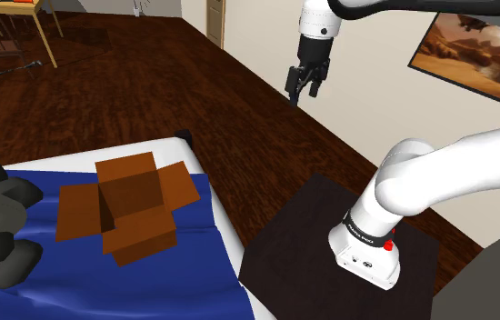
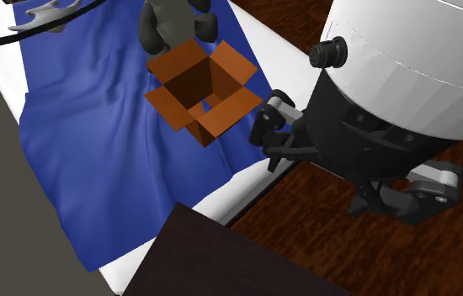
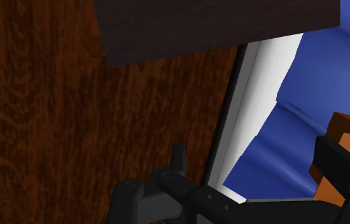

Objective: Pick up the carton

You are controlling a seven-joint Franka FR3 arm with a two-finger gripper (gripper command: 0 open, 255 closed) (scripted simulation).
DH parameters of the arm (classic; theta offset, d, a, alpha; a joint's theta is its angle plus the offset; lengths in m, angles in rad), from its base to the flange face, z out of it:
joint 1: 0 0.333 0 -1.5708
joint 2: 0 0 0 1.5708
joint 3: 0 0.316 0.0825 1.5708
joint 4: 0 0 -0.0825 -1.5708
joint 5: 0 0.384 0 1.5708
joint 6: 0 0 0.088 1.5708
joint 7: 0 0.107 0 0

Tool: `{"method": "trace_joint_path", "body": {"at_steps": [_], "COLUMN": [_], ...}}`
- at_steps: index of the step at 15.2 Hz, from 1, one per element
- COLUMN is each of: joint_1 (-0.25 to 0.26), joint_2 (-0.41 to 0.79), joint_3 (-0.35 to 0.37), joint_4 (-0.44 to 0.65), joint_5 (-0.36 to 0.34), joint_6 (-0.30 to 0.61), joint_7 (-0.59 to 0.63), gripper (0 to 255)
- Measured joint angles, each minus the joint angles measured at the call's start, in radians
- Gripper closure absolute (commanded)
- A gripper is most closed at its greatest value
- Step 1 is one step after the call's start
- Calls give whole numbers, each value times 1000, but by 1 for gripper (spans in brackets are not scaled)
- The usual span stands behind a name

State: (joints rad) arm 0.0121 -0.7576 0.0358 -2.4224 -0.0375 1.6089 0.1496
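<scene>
One brown cardboard carton (image 1: 130,205), flaps spread: sits on rumpled blue bedsheet (image 1: 103,286). One black two-finger pincer (image 1: 304,93): hangs wide open, empty, over dark wooden floor (image 1: 148,82).

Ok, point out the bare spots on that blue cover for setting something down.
The broad stretch of blue cover between the carton and the dark stand lies bare, as does the white edge beside it. It is crowded where the grey lumpy object sits close to the carton.
</scene>
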Motion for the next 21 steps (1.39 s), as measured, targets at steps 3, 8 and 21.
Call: {"method": "trace_joint_path", "body": {"at_steps": [3,8,21], "joint_1": [5,25,76], "joint_2": [40,200,682], "joint_3": [-2,-3,11], "joint_4": [-2,16,185], "joint_5": [3,19,69], "joint_6": [40,182,495], "joint_7": [-9,-42,-146], "gripper": [0,0,0]}}
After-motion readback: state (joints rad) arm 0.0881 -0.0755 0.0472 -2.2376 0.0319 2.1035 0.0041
